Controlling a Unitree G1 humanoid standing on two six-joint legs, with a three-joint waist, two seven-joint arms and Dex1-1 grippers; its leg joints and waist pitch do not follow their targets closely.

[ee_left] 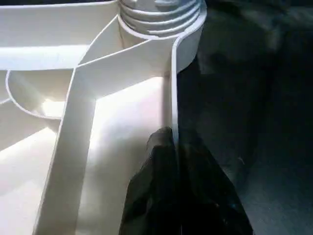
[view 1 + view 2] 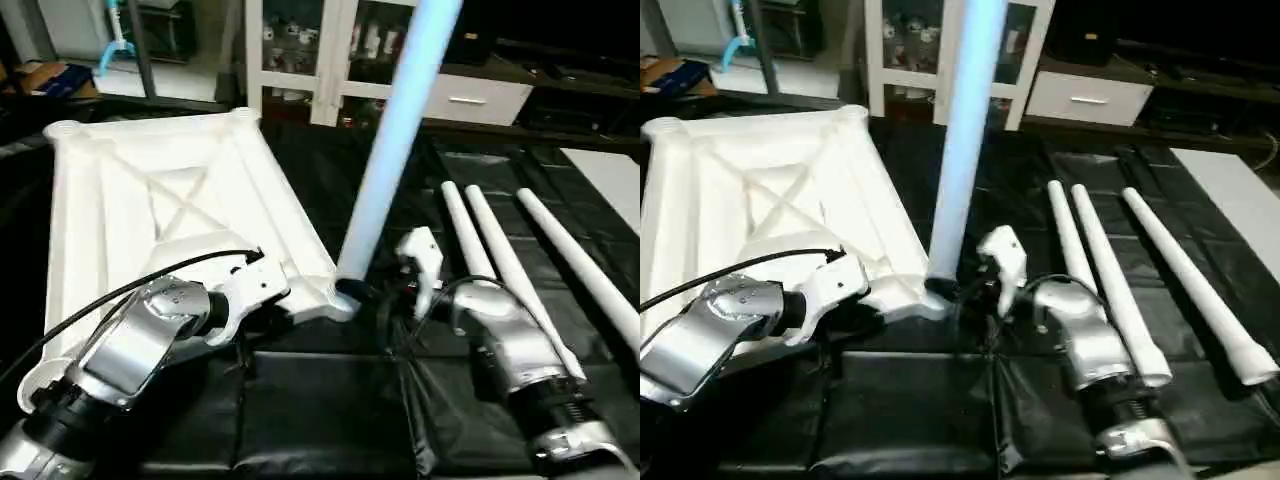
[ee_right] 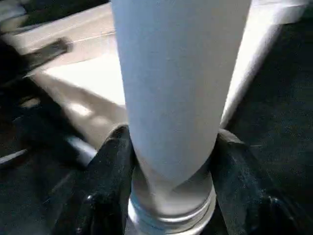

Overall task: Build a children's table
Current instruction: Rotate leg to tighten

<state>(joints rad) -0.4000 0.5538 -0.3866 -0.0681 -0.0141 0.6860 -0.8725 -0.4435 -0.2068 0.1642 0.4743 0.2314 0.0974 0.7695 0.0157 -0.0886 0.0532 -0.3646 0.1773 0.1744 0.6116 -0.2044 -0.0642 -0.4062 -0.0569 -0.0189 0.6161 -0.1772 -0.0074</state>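
The white table top (image 2: pixel 150 200) lies upside down on the left, its X-ribs facing up. One white leg (image 2: pixel 395 130) stands upright in its near right corner socket (image 2: pixel 345 293). My right gripper (image 3: pixel 171 196) is shut on this leg just above its threaded end (image 3: pixel 171 218), a black finger (image 3: pixel 110 181) on either side. My left gripper (image 1: pixel 172 152) is shut on the top's rim wall (image 1: pixel 172 88), a short way from that corner. Three more legs (image 2: pixel 510 270) lie side by side on the right.
Black cloth (image 2: pixel 320 420) covers the work surface. A white cabinet with glass doors (image 2: pixel 300 50) and a white drawer unit (image 2: pixel 470 95) stand behind. A white panel (image 2: pixel 610 170) lies at the far right. My silver forearms (image 2: pixel 140 340) reach in from the near edge.
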